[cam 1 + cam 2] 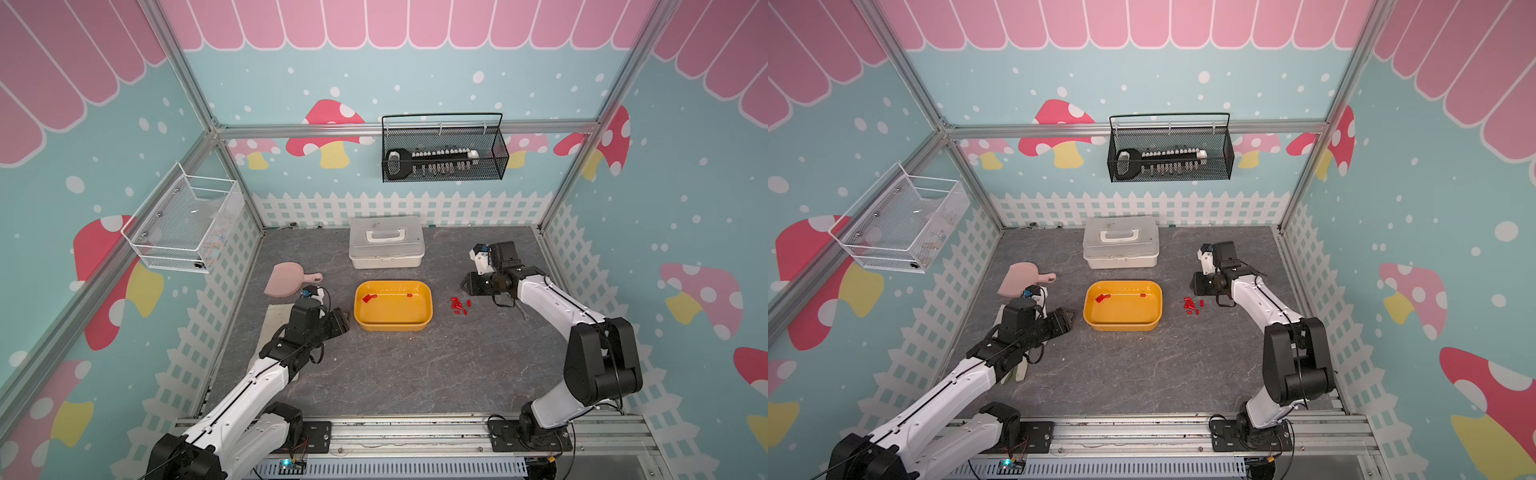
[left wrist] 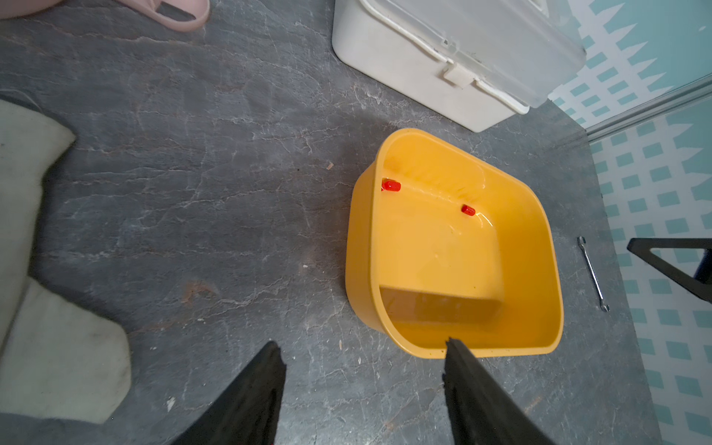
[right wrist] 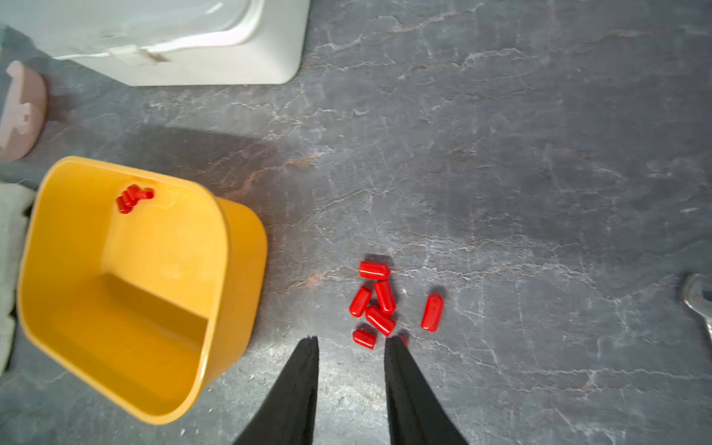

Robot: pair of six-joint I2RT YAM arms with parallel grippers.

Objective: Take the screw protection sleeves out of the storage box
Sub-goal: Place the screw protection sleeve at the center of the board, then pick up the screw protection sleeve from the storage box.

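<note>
Two grippers flank the storage box [image 1: 392, 326] on the table [image 1: 415, 374]. The left gripper [image 2: 362, 343] gapes wide and empty at its left end. The right gripper [image 3: 350, 339], narrowly parted, holds nothing beside a pile of screw protection sleeves [image 3: 379, 304] on the table (several more lie inside, along the far wall). Behind stands a white case [image 1: 386, 241].

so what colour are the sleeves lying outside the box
Bright red; the screw protection sleeves show best in the right wrist view, beside the storage box.
</note>
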